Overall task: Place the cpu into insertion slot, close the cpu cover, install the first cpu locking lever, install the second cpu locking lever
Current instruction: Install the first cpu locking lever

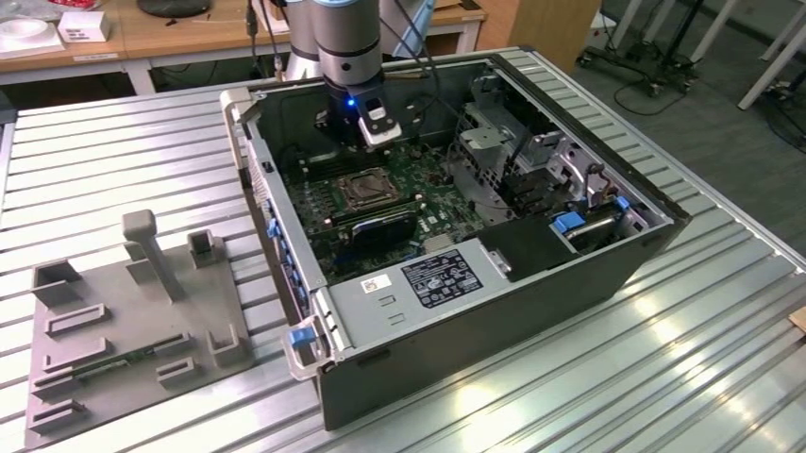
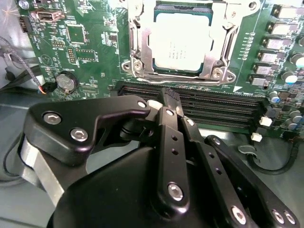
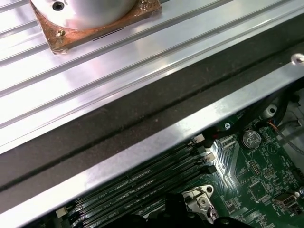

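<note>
In the second wrist view the pale square cpu [image 2: 178,45] lies in the insertion slot [image 2: 142,66] on the green motherboard [image 2: 90,42]. The silvery cpu cover [image 2: 216,42] lies flat over it, and the chip shows through its window. I cannot tell how the locking levers stand. My gripper [image 2: 170,97] hangs over the black memory slots [image 2: 213,107] just short of the socket, its black fingers [image 2: 167,142] pressed together with nothing between them. In the exterior view the gripper [image 1: 365,132] hovers inside the open computer case, behind the insertion slot [image 1: 365,189].
The case walls [image 1: 259,189] ring the board, and a drive cage and cables [image 1: 542,160] fill the exterior view's right side. A grey fixture plate [image 1: 126,311] lies on the slatted table at the exterior view's left. A coin cell [image 2: 66,81] sits on the board.
</note>
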Available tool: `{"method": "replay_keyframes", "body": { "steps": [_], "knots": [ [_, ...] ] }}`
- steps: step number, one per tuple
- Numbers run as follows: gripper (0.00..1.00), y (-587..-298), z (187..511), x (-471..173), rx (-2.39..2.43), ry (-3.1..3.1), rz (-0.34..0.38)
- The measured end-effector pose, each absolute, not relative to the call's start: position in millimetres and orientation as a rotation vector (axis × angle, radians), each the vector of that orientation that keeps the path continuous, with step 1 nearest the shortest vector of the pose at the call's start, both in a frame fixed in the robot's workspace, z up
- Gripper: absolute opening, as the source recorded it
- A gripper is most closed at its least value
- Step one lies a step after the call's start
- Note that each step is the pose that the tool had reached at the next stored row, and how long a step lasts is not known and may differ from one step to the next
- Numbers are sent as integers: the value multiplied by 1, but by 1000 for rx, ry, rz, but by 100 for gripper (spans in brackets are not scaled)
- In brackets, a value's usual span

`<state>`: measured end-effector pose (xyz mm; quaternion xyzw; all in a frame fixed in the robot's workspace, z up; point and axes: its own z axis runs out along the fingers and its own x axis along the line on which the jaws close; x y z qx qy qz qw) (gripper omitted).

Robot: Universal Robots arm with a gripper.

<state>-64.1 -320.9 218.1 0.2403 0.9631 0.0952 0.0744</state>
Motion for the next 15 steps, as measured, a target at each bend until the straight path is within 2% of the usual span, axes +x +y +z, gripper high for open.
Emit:
{"method": "replay_keyframes", "body": {
  "steps": [15],
  "knots": [
    [11,-321,218,-64,649,2914,290]
  ]
}}
